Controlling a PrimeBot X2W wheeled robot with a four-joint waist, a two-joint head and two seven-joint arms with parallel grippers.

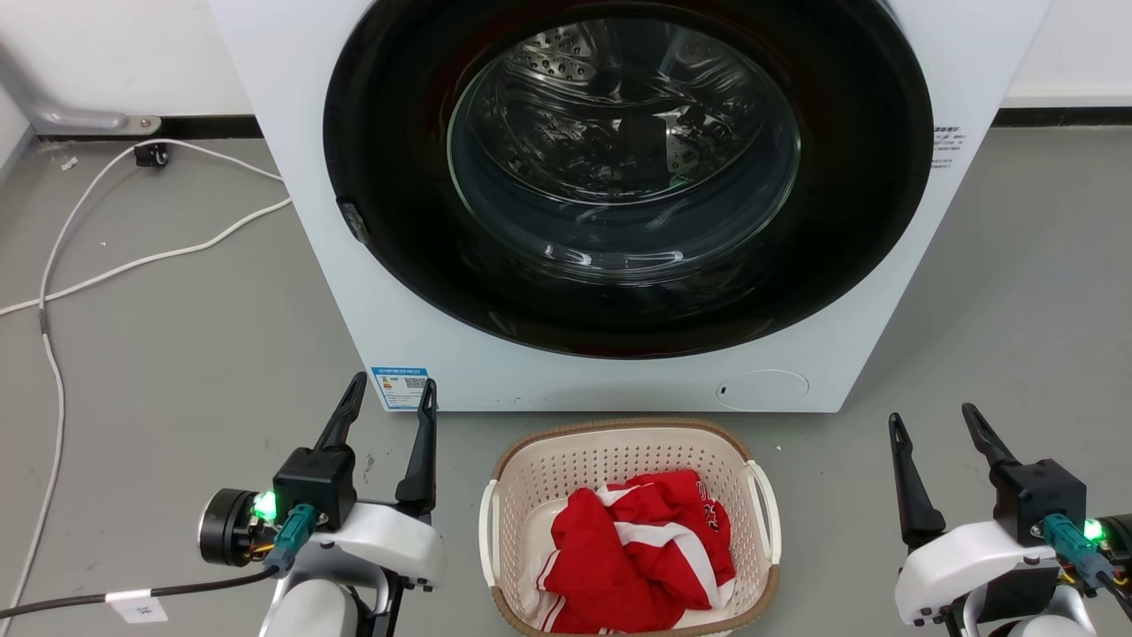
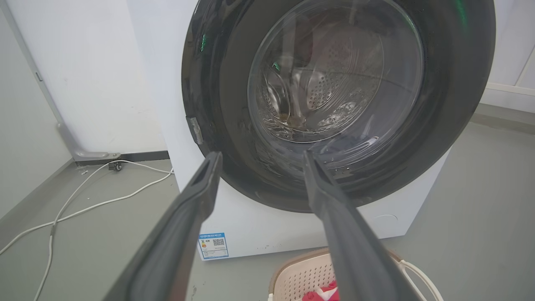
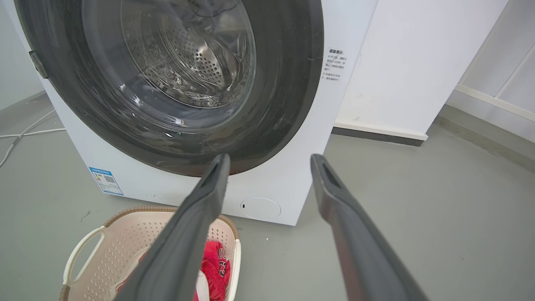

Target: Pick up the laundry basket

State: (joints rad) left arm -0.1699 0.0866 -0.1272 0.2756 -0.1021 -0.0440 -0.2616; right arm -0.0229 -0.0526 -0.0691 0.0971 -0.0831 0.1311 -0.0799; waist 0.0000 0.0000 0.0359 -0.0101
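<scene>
Left gripper at lower left of head view, two long dark fingers spread apart, nothing between them. Right gripper at lower right, likewise spread and empty. Between them, touching neither, the cream plastic rounded-rectangular laundry basket with perforated walls, brown woven-look rim and two white side handles sits upright on the grey floor. Inside it lies a crumpled red garment with white stripes. Just behind the basket stands a white front-loading washing machine. Its round dark-framed glass door is shut, with the perforated steel drum visible through it. Blue sticker on the machine's lower front corner, robot's left side. Further left, a white cable trails across the floor towards the white wall.
</scene>
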